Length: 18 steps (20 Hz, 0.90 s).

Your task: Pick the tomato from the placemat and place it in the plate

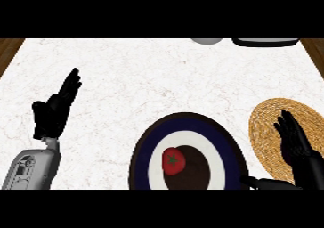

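Sitting in the plate (191, 122) — the tomato (173, 160), apart from the right hand (295, 140).

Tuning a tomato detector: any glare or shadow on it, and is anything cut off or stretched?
Head view: the tomato is evenly lit, with no glare and no clear shadow. Same view: the plate looks taller than wide, its near rim cut off at the lower edge; the right hand hides part of the placemat.

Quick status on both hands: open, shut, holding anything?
Left hand: open, fingers straight, holding nothing.
Right hand: open above the placemat, holding nothing; the tomato lies in the plate.
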Each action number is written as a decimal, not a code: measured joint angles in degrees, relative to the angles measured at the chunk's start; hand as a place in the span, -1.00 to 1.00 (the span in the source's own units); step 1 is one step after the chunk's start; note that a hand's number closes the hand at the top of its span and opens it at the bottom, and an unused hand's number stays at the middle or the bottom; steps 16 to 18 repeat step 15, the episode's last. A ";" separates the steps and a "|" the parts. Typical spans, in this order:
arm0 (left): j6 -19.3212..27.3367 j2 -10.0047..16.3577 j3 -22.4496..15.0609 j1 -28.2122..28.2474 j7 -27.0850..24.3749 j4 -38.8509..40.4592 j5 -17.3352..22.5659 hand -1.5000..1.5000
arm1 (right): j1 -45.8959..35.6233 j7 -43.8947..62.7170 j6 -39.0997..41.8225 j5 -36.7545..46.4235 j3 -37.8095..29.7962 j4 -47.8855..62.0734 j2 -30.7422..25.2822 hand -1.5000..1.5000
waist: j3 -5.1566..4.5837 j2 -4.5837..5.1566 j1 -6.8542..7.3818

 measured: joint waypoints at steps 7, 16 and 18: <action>0.25 -0.98 -0.96 0.16 2.25 -2.22 -0.70 0.00 | 0.96 -8.47 12.14 -10.97 -12.83 9.67 -7.39 -1.00 | -0.01 0.00 0.39; -0.18 -0.88 -0.38 -0.09 2.55 -2.47 -0.92 0.00 | -1.61 -19.21 23.19 -14.13 -21.72 26.05 -12.98 -1.00 | -0.02 0.03 0.62; -0.18 -0.88 -0.38 -0.09 2.55 -2.47 -0.92 0.00 | -1.61 -19.21 23.19 -14.13 -21.72 26.05 -12.98 -1.00 | -0.02 0.03 0.62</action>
